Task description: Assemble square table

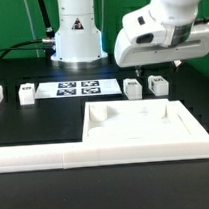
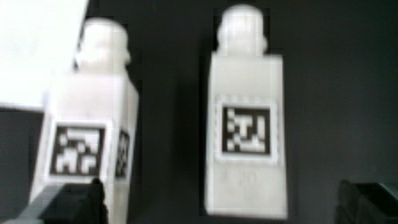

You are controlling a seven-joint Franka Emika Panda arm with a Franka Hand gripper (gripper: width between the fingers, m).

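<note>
End effector [image 1: 140, 67]: jaws spread wide, empty, hovering over two legs.
Legs: first leg [image 1: 133, 88] and second leg [image 1: 157, 85] lie side by side, apart, on the black counter [image 1: 34, 127].
Tabletop [image 1: 134, 124]: sits in the white barrier's [image 1: 55, 154] corner, near those legs.

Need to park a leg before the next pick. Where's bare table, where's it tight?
Free: black table between marker board and L-shaped barrier, to the exterior view's left of the tabletop; also the strip beyond the outer leg, toward that view's right. Crowded: under the open jaws, that leg and its neighbour leg sit side by side, thin gap between.
</note>
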